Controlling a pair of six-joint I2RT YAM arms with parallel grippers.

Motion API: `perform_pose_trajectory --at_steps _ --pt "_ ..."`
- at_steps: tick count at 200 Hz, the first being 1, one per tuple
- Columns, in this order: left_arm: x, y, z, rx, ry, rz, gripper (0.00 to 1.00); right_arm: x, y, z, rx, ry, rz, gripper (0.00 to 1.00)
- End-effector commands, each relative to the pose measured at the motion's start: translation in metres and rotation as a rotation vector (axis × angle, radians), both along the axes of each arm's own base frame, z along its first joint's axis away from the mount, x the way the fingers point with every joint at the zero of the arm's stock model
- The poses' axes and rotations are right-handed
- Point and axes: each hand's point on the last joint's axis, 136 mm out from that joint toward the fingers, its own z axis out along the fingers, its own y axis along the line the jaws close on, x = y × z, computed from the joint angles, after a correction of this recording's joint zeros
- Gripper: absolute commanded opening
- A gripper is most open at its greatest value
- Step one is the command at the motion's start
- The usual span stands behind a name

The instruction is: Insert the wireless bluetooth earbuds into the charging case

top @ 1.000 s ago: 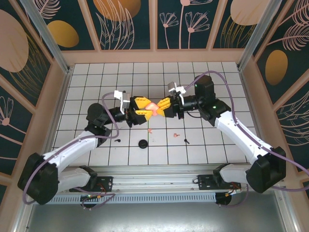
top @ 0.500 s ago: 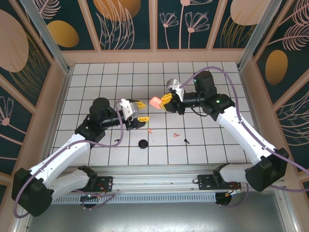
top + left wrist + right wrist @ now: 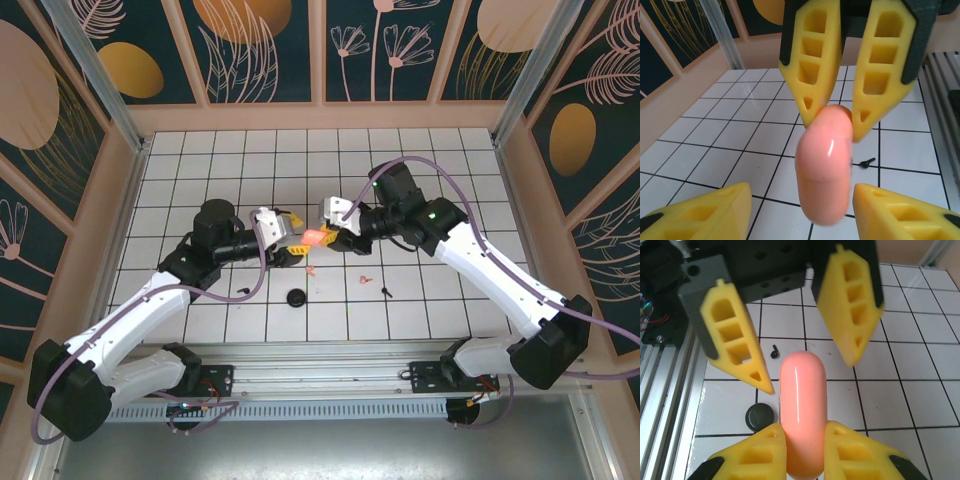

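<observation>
Your right tool [image 3: 805,436] is clamped on one end of the pink charging case [image 3: 802,400], held above the bench [image 3: 200,170] just beyond the black disc [image 3: 295,297]. Your left tool [image 3: 802,202] stands open around the free end. The case looks light, hard and slippery, so pinch it mid-body. One case, four tiny skid-prone earbuds: a black earbud [image 3: 244,291] left of the disc, a pink earbud [image 3: 311,269] just beyond it, another pink earbud [image 3: 365,278] and another black earbud [image 3: 387,292] to its right
</observation>
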Motion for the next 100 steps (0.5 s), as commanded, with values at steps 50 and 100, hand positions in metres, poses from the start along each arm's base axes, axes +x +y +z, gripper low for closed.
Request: perform_pose_trajectory --at_steps 50,100 --pt "-0.015 -0.008 0.01 -0.02 -0.006 -0.111 0.49 -0.006 0.007 0.01 0.013 -0.079 0.098 0.17" --pt "-0.017 -0.009 0.007 -0.019 0.013 -0.126 0.43 -0.01 0.011 0.012 0.037 -0.069 0.133 0.17"
